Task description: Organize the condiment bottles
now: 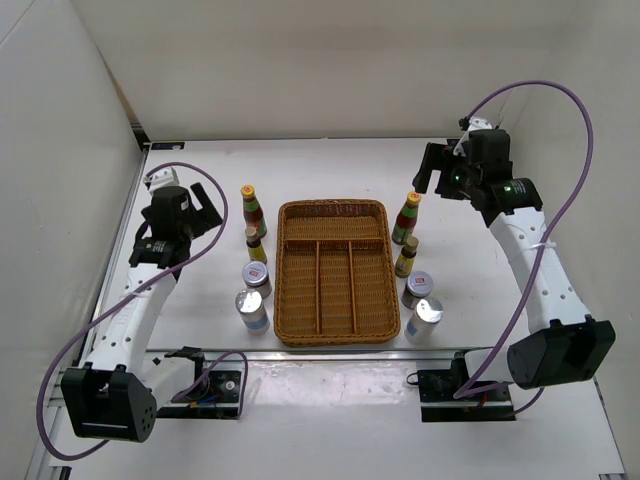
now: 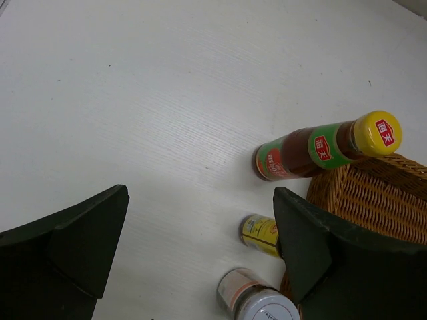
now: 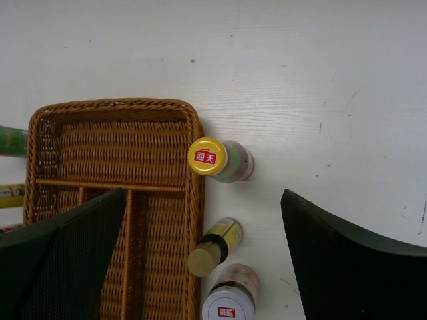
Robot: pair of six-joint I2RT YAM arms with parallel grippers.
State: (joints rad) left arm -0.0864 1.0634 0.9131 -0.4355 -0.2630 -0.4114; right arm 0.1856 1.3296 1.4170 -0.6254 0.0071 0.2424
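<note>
Left gripper (image 1: 203,204): jaws spread wide, nothing between them, hanging over bare table (image 1: 330,165) just left of the left tall bottle (image 1: 250,205). Right gripper (image 1: 433,172): same, jaws wide apart, empty, above the table off the far right corner of the wicker tray (image 1: 336,206), near the right tall bottle (image 1: 407,217). All eight stand upright on the table outside the tray, four in a row along each long side. Left row, far to near: left tall bottle, left small brown bottle (image 1: 255,245), left far jar (image 1: 257,278), left near jar (image 1: 252,311). Right row mirrors it: right tall bottle, right small brown bottle (image 1: 406,257), right far jar (image 1: 418,290), right near jar (image 1: 427,320). Both tall bottles sit just beside the tray rim; touching or not, can't tell. Tray has one crosswise compartment at the far end and three long ones nearer.
</note>
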